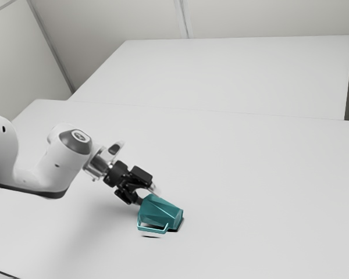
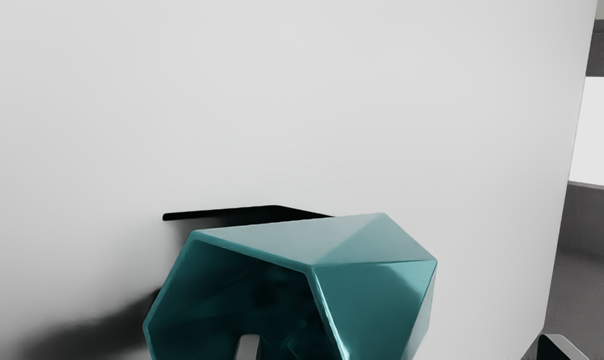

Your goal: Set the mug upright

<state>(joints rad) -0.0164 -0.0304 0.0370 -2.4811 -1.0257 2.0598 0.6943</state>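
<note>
Claw [image 2: 402, 347] wide open, nothing gripped — one finger [image 2: 248, 348] at the open end of the toppled mug [image 1: 160, 213]. Lopsided closing could roll it — or pinch only a slipping rim.

The mug [image 1: 163, 210] was blue-green, with lighter and darker flat patches and a very dark inside [image 2: 216, 290]. Its handle [image 1: 152, 231], at the mug's seven o'clock in the exterior view, matched. The gripper [image 1: 148, 195] was black, the arm [image 1: 57, 165] white and grey, the table [image 1: 256, 192] pale grey.

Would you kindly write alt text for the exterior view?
A teal mug lies on its side on a white table, with the black gripper of a white robot arm reaching toward it from the exterior view's left.
</note>
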